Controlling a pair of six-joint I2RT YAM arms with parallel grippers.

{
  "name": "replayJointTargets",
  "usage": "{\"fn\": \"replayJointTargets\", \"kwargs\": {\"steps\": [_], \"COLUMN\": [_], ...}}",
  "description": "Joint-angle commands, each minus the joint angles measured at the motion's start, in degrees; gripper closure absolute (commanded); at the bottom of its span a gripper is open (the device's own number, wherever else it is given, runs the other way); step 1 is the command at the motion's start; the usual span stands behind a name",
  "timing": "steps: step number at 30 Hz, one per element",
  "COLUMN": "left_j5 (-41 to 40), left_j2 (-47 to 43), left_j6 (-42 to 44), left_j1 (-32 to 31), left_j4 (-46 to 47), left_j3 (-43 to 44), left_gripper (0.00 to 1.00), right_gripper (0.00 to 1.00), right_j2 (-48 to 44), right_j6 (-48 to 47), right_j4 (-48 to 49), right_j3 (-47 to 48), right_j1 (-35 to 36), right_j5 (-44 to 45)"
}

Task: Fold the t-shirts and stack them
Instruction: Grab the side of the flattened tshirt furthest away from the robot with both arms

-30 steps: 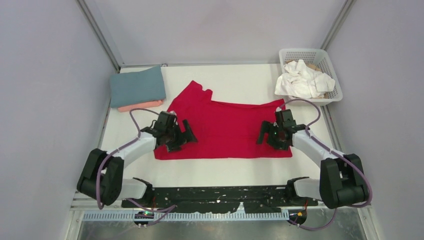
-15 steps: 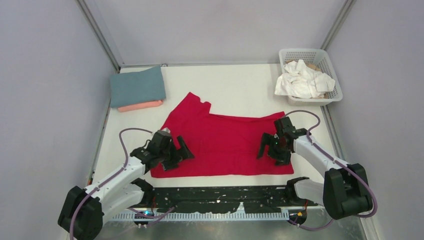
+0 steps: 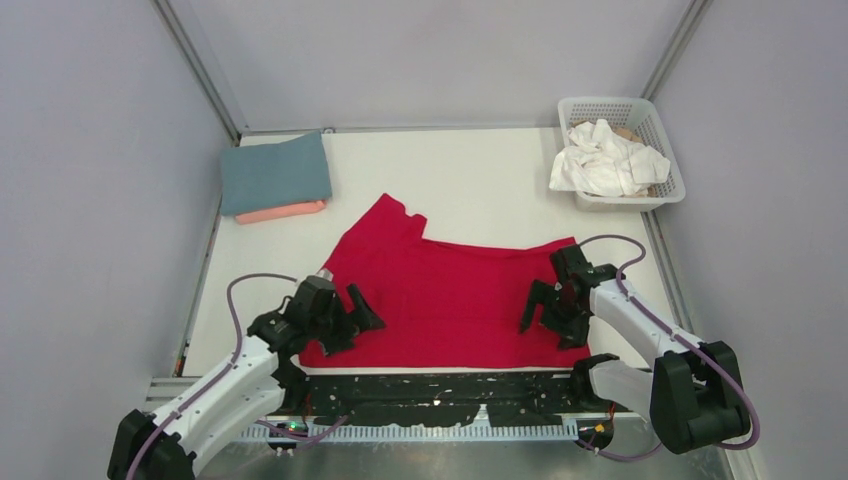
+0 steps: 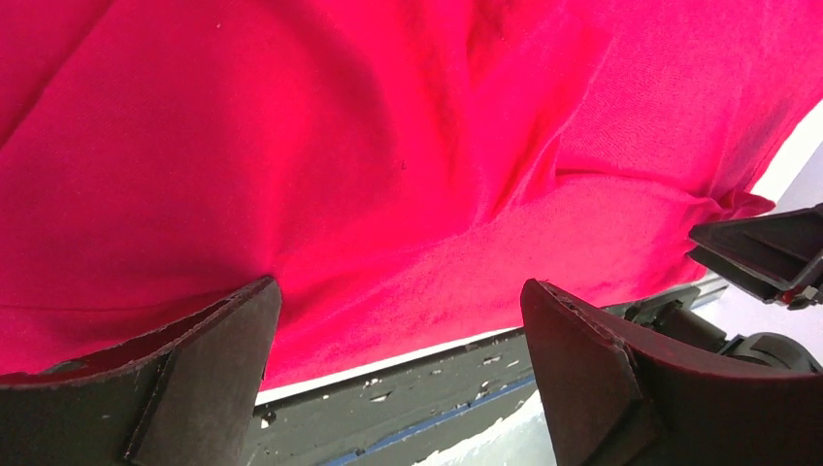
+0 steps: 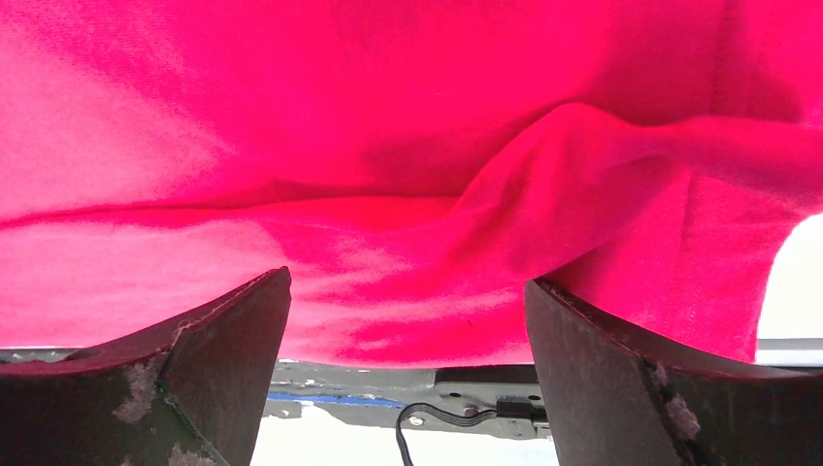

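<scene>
A bright red t-shirt point(image 3: 440, 290) lies folded in half lengthwise, its long folded side along the table's near edge. My left gripper point(image 3: 350, 322) stands open over the shirt's left end, with red cloth point(image 4: 388, 175) under its fingers and nothing pinched between them. My right gripper point(image 3: 548, 320) is open too, low over the shirt's right end point(image 5: 417, 194). At the back left a folded blue-grey t-shirt point(image 3: 275, 172) lies on top of a salmon pink one point(image 3: 285, 211). Crumpled white t-shirts point(image 3: 605, 160) fill the basket.
The white lattice basket point(image 3: 662, 190) stands at the back right by the right wall. A black strip point(image 3: 440, 388) runs along the near edge between the arm bases. Grey walls close in the table on the left, right and back.
Both grippers have drawn back toward the near edge, staying open. The red t-shirt has slid with them, so its long folded side now lies at the table's front.
</scene>
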Motion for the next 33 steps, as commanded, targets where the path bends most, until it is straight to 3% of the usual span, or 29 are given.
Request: {"fn": "replayJointTargets", "kwargs": {"steps": [1, 8, 15, 19, 24, 28, 33], "left_j5": [-1.2, -1.8, -6.4, -12.2, -6.0, -5.9, -3.6], "left_j2": [-3.4, -9.9, -3.0, 8.4, 29.2, 46.8, 66.0], "left_j6": [-3.3, -4.9, 4.0, 12.2, 21.8, 28.0, 29.5], "left_j1": [-1.2, -1.3, -1.3, -0.1, 8.0, 12.1, 16.4], "left_j4": [-17.3, -19.1, -19.3, -18.5, -13.5, -9.7, -4.8], "left_j3": [-4.8, -3.2, 17.4, 32.6, 49.4, 62.8, 75.1], "left_gripper": [0.01, 0.00, 0.00, 0.00, 0.00, 0.00, 0.00], "right_gripper": [0.05, 0.05, 0.05, 0.05, 0.05, 0.05, 0.05], "right_j2": [-1.4, -1.7, -9.4, -10.0, -5.7, -4.7, -4.2], "right_j6": [0.3, -2.0, -5.8, -6.3, -4.6, -4.8, -4.9], "right_j4": [-2.1, 0.2, 0.7, 6.0, 11.8, 12.9, 13.5], "right_j3": [1.4, 4.9, 14.0, 15.6, 17.3, 17.6, 17.7], "right_j1": [0.4, 0.3, 0.3, 0.3, 0.0, -0.1, -0.3], "right_j5": [4.5, 5.5, 13.0, 13.1, 14.1, 18.4, 21.1]}}
